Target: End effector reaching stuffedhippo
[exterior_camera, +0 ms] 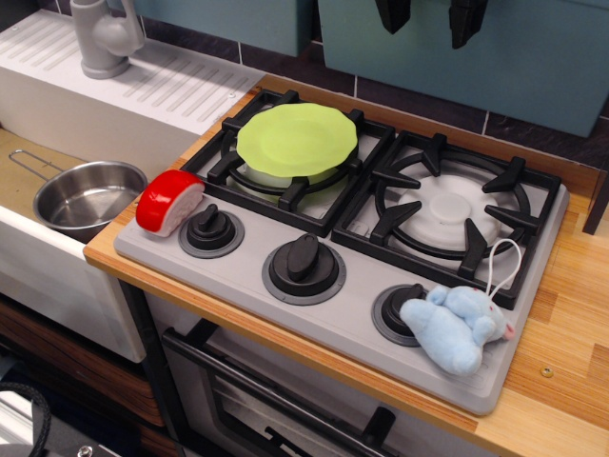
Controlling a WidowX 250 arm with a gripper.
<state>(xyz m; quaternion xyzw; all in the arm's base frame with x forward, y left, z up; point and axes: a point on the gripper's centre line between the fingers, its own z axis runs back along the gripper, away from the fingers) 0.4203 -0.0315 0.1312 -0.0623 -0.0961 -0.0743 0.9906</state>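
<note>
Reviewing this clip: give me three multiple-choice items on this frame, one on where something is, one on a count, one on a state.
1. Where does the stuffedhippo lie?
A. in the steel pot
B. on the stove's front right corner, by the right knob
C. on the green plate

2. How many black knobs does the stove front carry?
A. two
B. three
C. five

3. What is the gripper doing?
A. hanging above, holding nothing
B. gripping the hippo
C. pressing a knob

Key: 1 B, it touches the right knob; 2 B, three in a row; 3 A, prongs at the top edge, clear of everything.

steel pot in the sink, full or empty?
Empty: the steel pot shows bare shiny metal inside, nothing in it.
</note>
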